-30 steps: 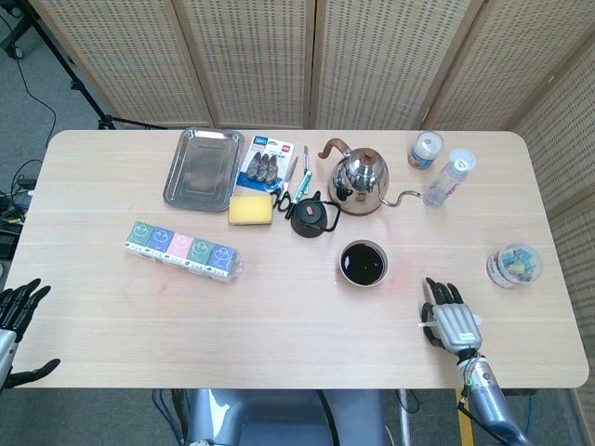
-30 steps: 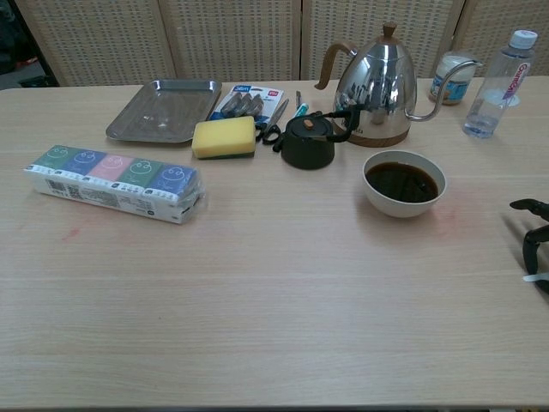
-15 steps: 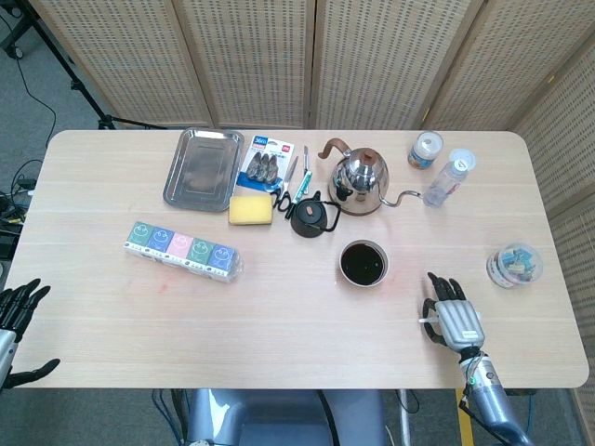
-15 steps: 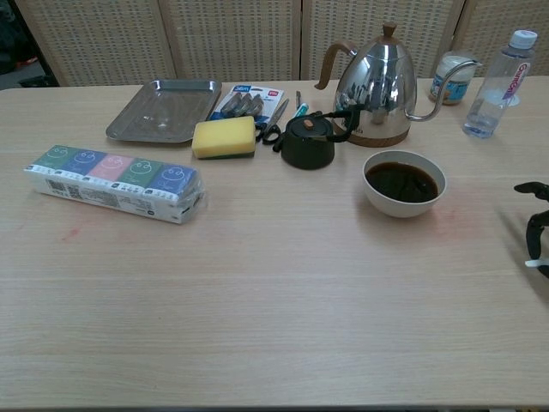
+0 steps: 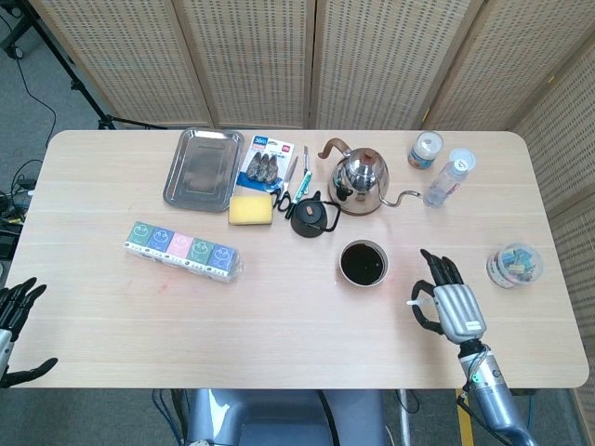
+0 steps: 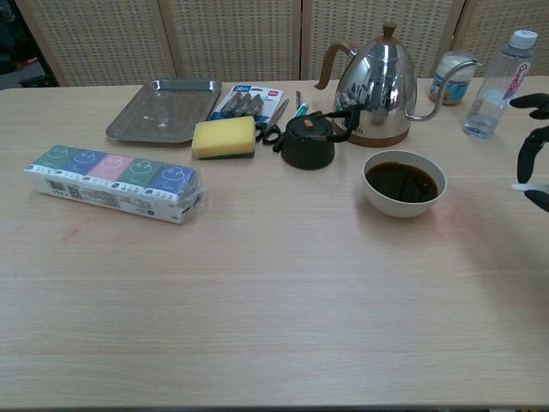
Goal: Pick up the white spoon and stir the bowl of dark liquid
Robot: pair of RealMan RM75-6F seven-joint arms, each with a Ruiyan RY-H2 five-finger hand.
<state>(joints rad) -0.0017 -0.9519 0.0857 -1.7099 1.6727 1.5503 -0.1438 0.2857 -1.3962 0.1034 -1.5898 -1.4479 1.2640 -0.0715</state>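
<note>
The white bowl point(image 5: 363, 263) of dark liquid point(image 6: 403, 181) stands right of the table's middle, in front of the kettle. My right hand point(image 5: 446, 302) is raised just right of the bowl, its dark fingers point(image 6: 532, 153) curled at the right edge of the chest view. It pinches the white spoon point(image 5: 412, 303), of which only a short white end point(image 6: 521, 185) shows, sticking out toward the bowl. My left hand point(image 5: 19, 321) hangs off the table's front left corner with its fingers apart and nothing in it.
Behind the bowl stand a steel kettle point(image 5: 361, 182) and a small black teapot point(image 5: 310, 217). A bottle point(image 5: 448, 178), a jar point(image 5: 426, 150) and a tub of clips point(image 5: 514, 265) are to the right. A sponge point(image 5: 251, 210), tray point(image 5: 203, 168) and tissue pack point(image 5: 182, 249) lie left.
My right hand has lifted off the table with the spoon and moved up and slightly toward the bowl. The left hand has barely moved.
</note>
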